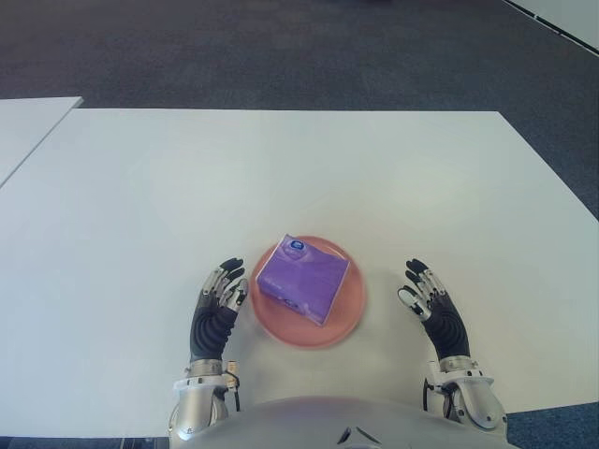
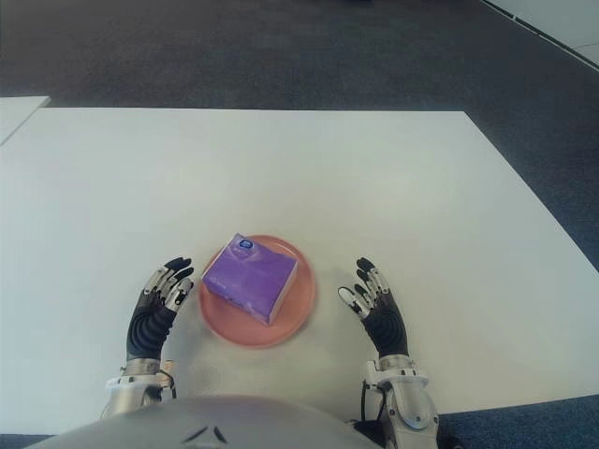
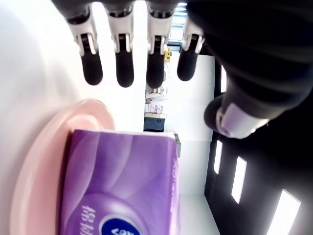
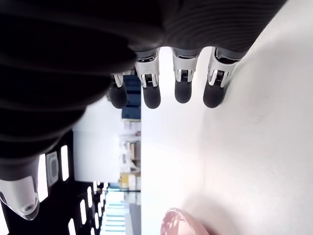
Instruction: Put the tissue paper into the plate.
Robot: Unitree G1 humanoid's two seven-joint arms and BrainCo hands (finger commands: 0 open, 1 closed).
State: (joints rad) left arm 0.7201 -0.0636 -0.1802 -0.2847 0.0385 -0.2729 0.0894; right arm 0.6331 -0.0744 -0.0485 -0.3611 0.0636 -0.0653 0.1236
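Purple tissue pack (image 1: 302,278) sits inside the pink plate (image 1: 350,307), lower centre of the eye-view frame, near the front edge of the white table (image 1: 281,168). Pack lies flat, rotated a bit so one corner points toward the top of the frame; a small blue-and-white round label shows at that corner. Plate rim visible round most of the pack (widest strip on the right and bottom).

Left hand (image 1: 216,309) shows just left of the plate, fingers extended and loosely spread, holding nothing. Its fingertips are close to the plate rim; can't tell if they touch it. Left wrist view confirms: four fingers (image 3: 124,61) straight, thumb off to the side, pack and plate beside the palm but not gripped.

Right hand (image 1: 434,309) shows right of the plate, clearly apart from it, fingers also extended and relaxed, empty. Right wrist view shows its fingers (image 4: 182,78) straight over bare table, with a sliver of the plate at the bottom edge.

Grey carpet (image 1: 281,56) fills the top of the frame; a second white table (image 1: 28,126) shows at upper left.
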